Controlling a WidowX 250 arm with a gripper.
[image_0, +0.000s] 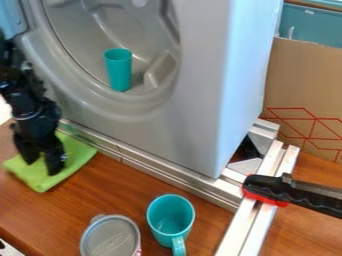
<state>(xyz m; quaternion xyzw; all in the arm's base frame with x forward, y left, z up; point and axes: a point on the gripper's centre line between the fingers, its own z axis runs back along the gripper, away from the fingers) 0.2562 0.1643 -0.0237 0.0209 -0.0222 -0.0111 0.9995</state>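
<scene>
Camera view: the hand (41, 162), its fingers apart, points down at the green cloth (38, 176), which lies at eight o'clock on the wooden counter (127, 187). A teal cup (119, 71) stands upright in the grey machine's recess (90, 47) at eleven; a lidded container (110, 239) occupies seven, a teal mug (170, 217) six, a black-and-red clamp (270, 189) four.

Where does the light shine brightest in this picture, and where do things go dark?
In the camera view, the metal rails gleam almost white; a soft, pale sheen covers the side of the grey machine; the black gripper is so dark that its parts blend together; the black-and-red clamp looks mostly dark too.
</scene>
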